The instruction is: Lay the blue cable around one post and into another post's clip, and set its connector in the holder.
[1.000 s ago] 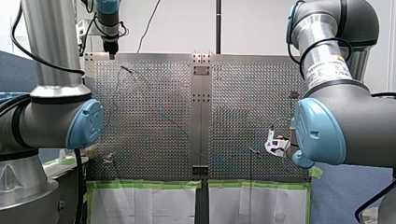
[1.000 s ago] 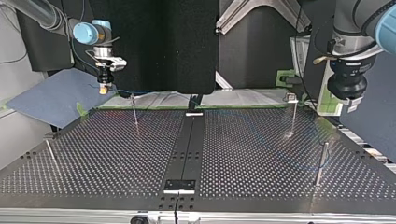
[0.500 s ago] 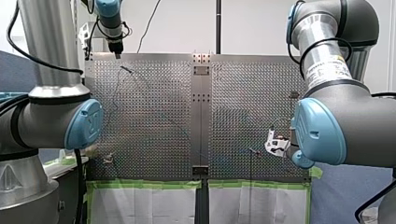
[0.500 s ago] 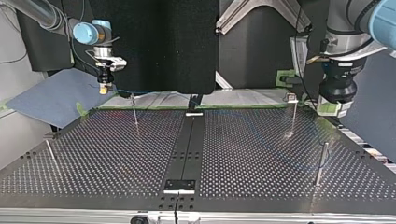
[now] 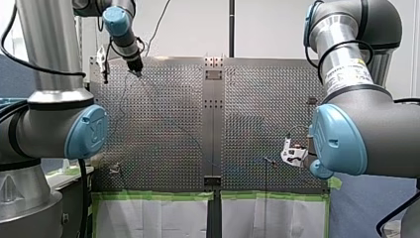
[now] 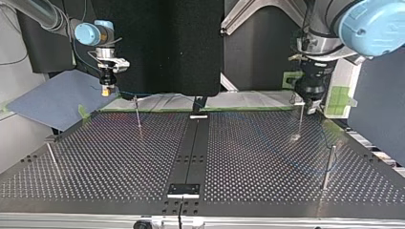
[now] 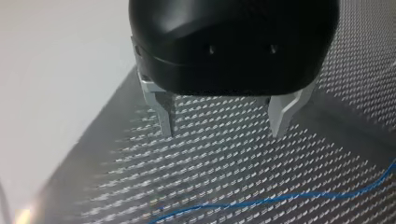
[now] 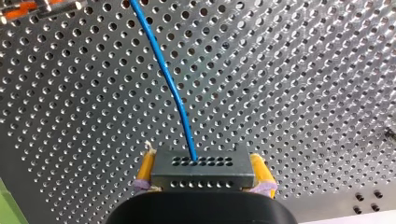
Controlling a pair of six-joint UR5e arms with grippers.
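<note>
top view shows the perforated metal table (image 6: pixel 143 157) with thin posts (image 6: pixel 137 114) standing on it and a black panel (image 6: pixel 157 47) behind. the thin blue cable (image 8: pixel 168 79) runs out of a grey, holed connector (image 8: pixel 201 161) clamped between my right gripper's (image 8: pixel 203 173) yellow pads above the table. my left gripper (image 7: pixel 223 130) hangs spread and empty, with the cable on the table just ahead.

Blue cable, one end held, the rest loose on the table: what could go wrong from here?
1. My left pincer is open and empty; the thin blue cable lies ahead of it and could be missed.
2. In the top view that pincer hangs close to a post; it might knock it.
3. My right pincer grips the connector only by its sides; a tug could twist it.
</note>
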